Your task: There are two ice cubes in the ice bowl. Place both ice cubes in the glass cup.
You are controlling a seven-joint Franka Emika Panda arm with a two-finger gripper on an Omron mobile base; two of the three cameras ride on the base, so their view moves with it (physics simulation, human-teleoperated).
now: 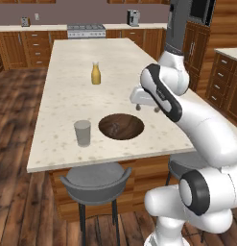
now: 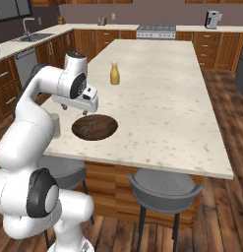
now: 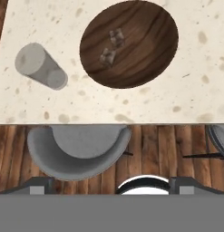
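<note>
Both ice cubes (image 3: 111,45) lie in the ice bowl (image 3: 149,68) near the worktop's (image 1: 67,96) near edge, left of it the glass cup (image 1: 82,132); the empty hand (image 1: 146,98), jaws wide, hovers above, so the first pick is pending: descend onto one cube.

Gripper (image 2: 69,108) above ice bowl (image 2: 95,127), bottle (image 2: 114,74) beyond

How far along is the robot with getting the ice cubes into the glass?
Nothing looks done yet. Both ice cubes lie in the ice bowl, and the glass cup beside it appears empty. In hand: the gripper hangs open above the counter near the bowl, holding nothing. Left: picking up each cube and dropping it in the cup.
</note>
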